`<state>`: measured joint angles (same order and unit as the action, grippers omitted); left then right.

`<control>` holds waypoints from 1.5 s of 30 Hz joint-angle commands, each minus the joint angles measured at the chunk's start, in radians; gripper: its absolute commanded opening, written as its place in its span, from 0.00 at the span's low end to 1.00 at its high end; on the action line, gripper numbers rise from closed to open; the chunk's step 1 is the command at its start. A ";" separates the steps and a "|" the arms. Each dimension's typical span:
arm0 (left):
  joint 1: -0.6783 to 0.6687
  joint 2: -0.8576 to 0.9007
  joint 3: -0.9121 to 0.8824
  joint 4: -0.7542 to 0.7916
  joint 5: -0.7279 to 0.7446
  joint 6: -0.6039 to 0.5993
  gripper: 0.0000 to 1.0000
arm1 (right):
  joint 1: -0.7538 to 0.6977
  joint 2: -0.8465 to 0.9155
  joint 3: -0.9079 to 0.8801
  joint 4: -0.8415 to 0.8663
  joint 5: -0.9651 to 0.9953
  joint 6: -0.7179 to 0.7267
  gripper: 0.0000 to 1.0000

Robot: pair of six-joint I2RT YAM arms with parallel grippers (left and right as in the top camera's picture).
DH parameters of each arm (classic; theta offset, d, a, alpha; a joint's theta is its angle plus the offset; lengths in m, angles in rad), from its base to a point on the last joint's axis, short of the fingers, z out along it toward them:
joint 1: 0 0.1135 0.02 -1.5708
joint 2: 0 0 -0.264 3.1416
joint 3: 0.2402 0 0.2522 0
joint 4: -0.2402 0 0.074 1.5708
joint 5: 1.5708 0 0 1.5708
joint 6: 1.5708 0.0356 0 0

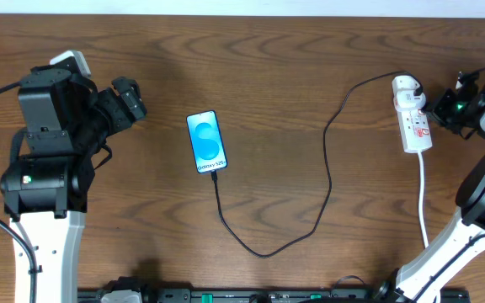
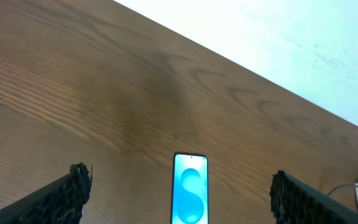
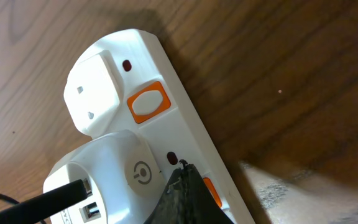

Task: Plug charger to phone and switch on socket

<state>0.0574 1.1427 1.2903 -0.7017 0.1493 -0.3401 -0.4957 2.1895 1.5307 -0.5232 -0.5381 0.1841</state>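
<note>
The phone (image 1: 206, 141) lies flat mid-table with its blue screen lit, and it also shows in the left wrist view as the phone (image 2: 190, 190). The black charger cable (image 1: 327, 181) runs from the phone's bottom edge in a loop to a white adapter (image 3: 123, 180) plugged into the socket (image 1: 415, 118). My left gripper (image 1: 131, 103) hangs open left of the phone, its fingers (image 2: 73, 190) wide apart. My right gripper (image 3: 182, 169) is shut, and its tip rests on the socket (image 3: 160, 118) beside an orange switch (image 3: 211, 191). A second orange switch (image 3: 148, 104) lies uncovered.
The socket's thick white cord (image 1: 423, 194) trails toward the front edge, next to my right arm's base. The table's far edge meets a white surface (image 2: 278, 43) in the left wrist view. A dark rail (image 1: 268, 295) runs along the front edge.
</note>
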 commanded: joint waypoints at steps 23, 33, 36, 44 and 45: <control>0.005 0.002 -0.002 -0.002 -0.020 0.003 0.93 | 0.150 0.074 -0.055 -0.087 -0.198 0.013 0.01; 0.005 0.002 -0.002 -0.002 -0.020 0.003 0.93 | 0.150 0.074 -0.055 -0.121 -0.198 -0.040 0.01; 0.005 0.002 -0.002 -0.002 -0.020 0.003 0.93 | 0.150 0.074 -0.055 -0.124 -0.197 -0.052 0.01; 0.005 0.002 -0.002 -0.002 -0.020 0.003 0.94 | 0.127 0.074 -0.054 -0.098 -0.142 -0.047 0.01; 0.005 0.002 -0.002 -0.002 -0.020 0.003 0.93 | 0.120 0.074 -0.054 -0.090 -0.143 -0.048 0.01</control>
<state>0.0574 1.1427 1.2903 -0.7013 0.1493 -0.3401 -0.4828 2.1857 1.5482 -0.5598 -0.4953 0.1471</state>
